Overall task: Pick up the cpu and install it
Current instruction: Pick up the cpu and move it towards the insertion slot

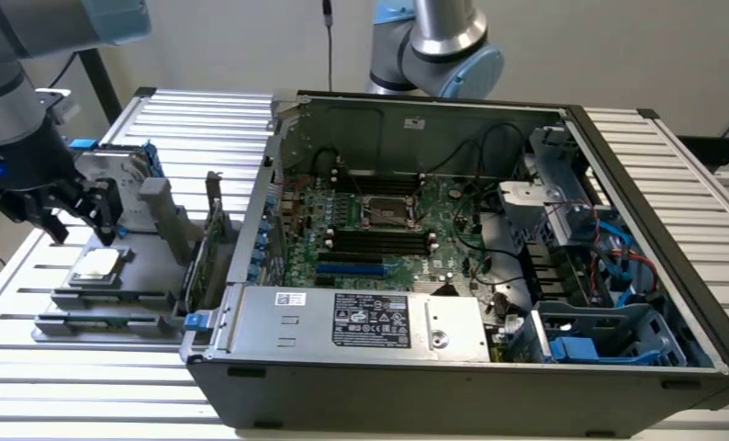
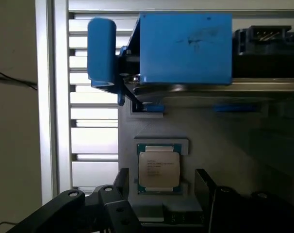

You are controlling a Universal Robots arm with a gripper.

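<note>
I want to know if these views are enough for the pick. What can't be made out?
- cpu lettering: wrist view, too small to read.
- Socket pins: exterior view, too small.
- Gripper body: wrist view, cut off by the picture's edge.

On the grey holder (image 1: 144,285) the cpu (image 2: 158,169) shows dull silver with a green border. Also on the holder, the hard drive frame (image 2: 186,46) is bright blue; over the holder, the gripper (image 1: 81,228) is black.

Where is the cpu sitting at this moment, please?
The cpu lies in its grey holder block at the exterior view's left, outside the computer case, beneath the open gripper and beside the blue-framed hard drive.
</note>
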